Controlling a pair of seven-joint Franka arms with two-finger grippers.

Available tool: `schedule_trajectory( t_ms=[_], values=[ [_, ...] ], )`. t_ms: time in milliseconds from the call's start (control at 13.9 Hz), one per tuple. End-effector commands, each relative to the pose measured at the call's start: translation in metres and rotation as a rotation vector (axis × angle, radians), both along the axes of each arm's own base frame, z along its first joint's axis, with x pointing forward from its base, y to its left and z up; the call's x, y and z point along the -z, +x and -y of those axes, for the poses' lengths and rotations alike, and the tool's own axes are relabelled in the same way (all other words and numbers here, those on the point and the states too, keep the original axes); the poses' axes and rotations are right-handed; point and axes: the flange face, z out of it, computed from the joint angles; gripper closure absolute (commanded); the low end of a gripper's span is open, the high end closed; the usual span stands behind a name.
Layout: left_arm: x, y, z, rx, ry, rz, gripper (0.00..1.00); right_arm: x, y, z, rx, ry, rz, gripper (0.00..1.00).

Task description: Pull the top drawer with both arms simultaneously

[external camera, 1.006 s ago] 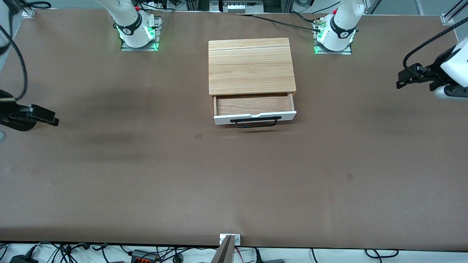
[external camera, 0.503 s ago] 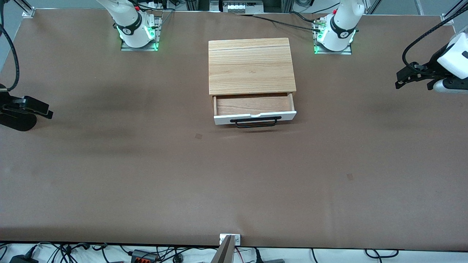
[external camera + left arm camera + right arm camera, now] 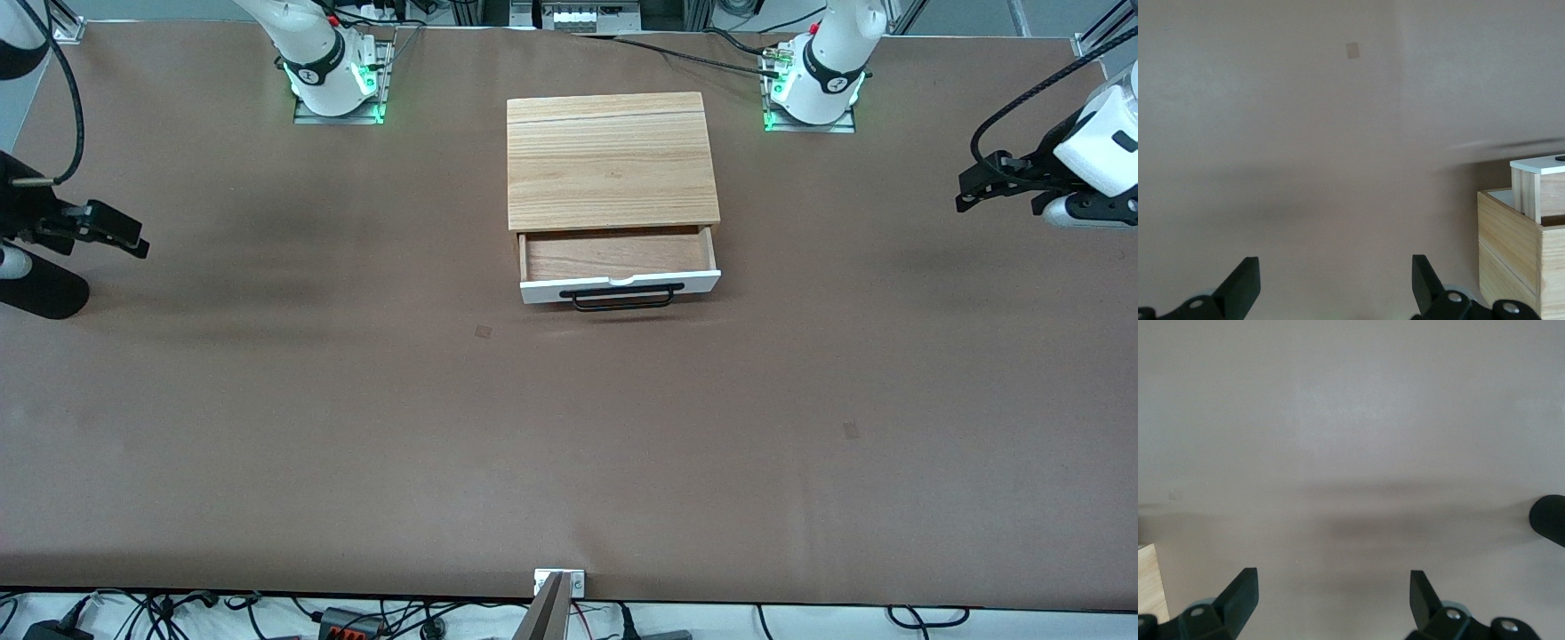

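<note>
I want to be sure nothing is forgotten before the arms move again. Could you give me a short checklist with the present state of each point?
1. Top drawer pulled out of the cabinet: ok, its wooden tray shows.
2. Handle free of both hands: ok.
3. Left hand open: ok, empty, over the table at the left arm's end.
4. Right hand open: ok, empty, over the table at the right arm's end.
5. Drawer pulled out fully: cannot tell.
</note>
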Motion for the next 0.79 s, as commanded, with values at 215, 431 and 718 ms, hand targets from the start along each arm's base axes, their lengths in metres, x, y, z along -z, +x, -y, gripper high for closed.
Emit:
schedule_trajectory(
  t_ms=[215, 431, 718],
  values=[
    [-0.007, 0.001, 0.007, 0.009, 0.022, -0.014, 0.0, -0.003, -0.021, 0.002, -0.02, -0.014, -0.009, 0.0],
    [-0.008, 0.002, 0.007, 0.012, 0.022, -0.012, 0.0, -0.013, -0.02, 0.003, -0.018, -0.014, 0.008, 0.0],
    [-0.013, 0.023, 0.008, 0.007, 0.021, -0.016, 0.0, -0.016, -0.019, 0.004, -0.018, -0.014, 0.016, 0.0]
  ],
)
